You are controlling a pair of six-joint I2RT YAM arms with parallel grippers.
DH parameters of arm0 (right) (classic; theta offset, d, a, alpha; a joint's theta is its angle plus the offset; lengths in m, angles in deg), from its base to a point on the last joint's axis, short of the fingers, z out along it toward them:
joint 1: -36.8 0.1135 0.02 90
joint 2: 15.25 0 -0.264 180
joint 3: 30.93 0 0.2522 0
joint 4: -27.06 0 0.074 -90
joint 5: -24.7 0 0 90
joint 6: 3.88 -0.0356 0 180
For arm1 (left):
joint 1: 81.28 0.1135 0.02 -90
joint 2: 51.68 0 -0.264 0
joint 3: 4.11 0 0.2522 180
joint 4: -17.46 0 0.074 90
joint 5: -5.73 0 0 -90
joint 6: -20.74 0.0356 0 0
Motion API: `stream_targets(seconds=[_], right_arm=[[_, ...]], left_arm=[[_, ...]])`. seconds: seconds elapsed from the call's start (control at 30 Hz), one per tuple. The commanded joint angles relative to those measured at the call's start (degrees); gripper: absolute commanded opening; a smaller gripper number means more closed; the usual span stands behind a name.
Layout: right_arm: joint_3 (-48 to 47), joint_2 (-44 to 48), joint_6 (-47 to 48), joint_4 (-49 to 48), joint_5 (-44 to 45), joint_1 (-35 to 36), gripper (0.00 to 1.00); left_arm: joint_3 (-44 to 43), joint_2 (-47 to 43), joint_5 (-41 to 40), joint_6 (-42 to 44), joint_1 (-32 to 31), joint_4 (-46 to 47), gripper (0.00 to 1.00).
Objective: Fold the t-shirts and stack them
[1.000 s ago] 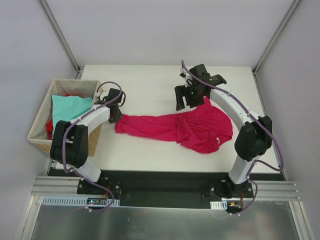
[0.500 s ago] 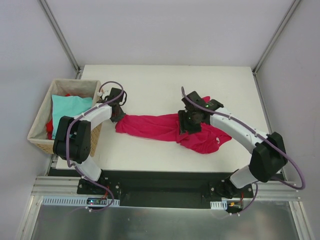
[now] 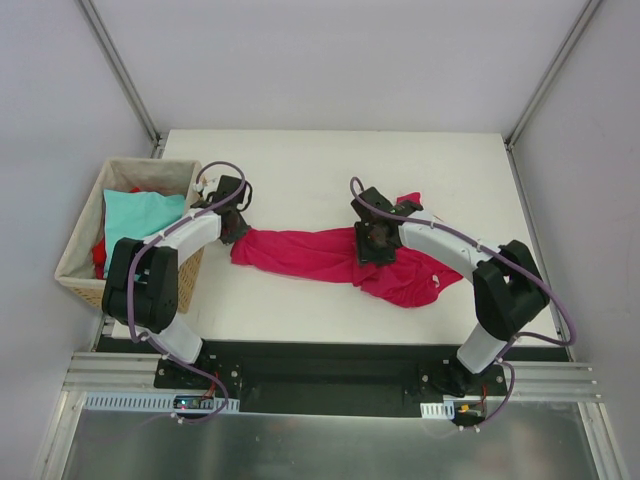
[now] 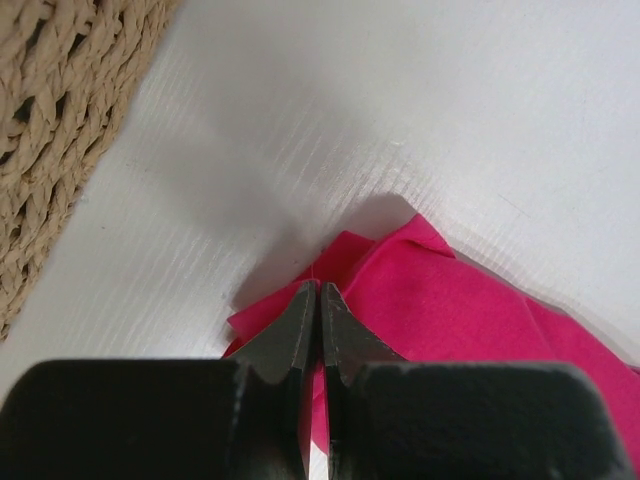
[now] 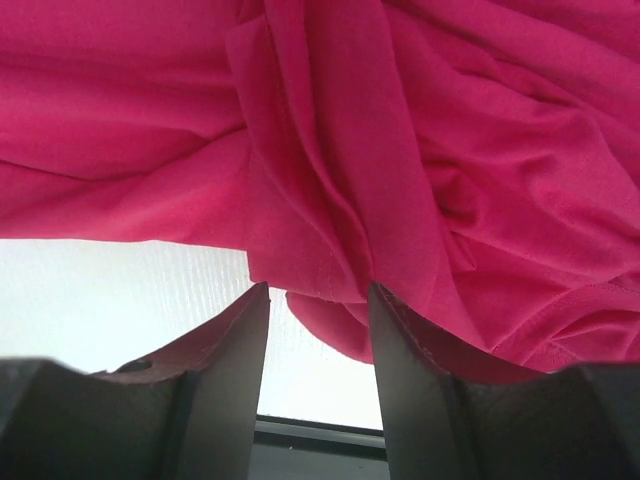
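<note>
A crimson-magenta t-shirt (image 3: 330,253) lies crumpled and stretched out across the table's middle. My left gripper (image 3: 234,236) is shut on its left corner, and the left wrist view shows cloth (image 4: 450,310) pinched between the closed fingers (image 4: 345,335). My right gripper (image 3: 365,250) is open, low over the shirt's bunched middle. In the right wrist view a fold of the shirt (image 5: 330,150) hangs between the spread fingertips (image 5: 240,330). A light teal t-shirt (image 3: 138,214) and a red one (image 3: 98,256) lie in the basket.
The woven wicker basket (image 3: 80,285) stands on the table's left end, close to my left arm; its side shows in the left wrist view (image 4: 50,130). White table surface (image 3: 300,170) lies behind the shirt, and the black base rail (image 3: 320,355) is at the near edge.
My right arm swung from the shirt's far edge back toward me, down onto the shirt's middle. The shirt's right part stayed as it was. The left gripper stayed put, still shut.
</note>
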State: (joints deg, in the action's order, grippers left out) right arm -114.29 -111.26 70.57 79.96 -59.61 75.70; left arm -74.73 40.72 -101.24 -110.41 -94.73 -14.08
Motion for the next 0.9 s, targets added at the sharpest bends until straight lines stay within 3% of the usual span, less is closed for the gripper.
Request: stream_targets(seconds=[0.0,0.47,0.73,0.77,0.8,0.87], right_arm=[[-0.4,-0.8,-1.1,0.0,2.5,0.0,0.48],[1.0,-2.8,-1.1,-1.4,2.4,0.0,0.45],[2.1,-2.9,-1.8,-3.6,2.4,0.1,0.26],[1.7,-3.0,-1.7,-3.2,2.7,0.0,0.21],[1.5,-3.0,-1.6,-2.8,3.0,0.0,0.01],[1.2,-1.9,-1.2,-2.0,5.0,0.0,0.01]], left_arm=[[1.0,-2.5,-0.1,0.6,0.1,0.5,0.00],[1.1,-2.8,0.1,0.8,0.1,0.7,0.00],[1.1,-3.0,-0.1,1.2,0.1,0.7,0.00],[1.1,-2.9,0.0,1.2,0.2,0.8,0.00],[1.0,-3.0,0.1,1.3,0.2,0.7,0.00],[1.0,-3.2,0.3,1.5,0.2,0.7,0.00]])
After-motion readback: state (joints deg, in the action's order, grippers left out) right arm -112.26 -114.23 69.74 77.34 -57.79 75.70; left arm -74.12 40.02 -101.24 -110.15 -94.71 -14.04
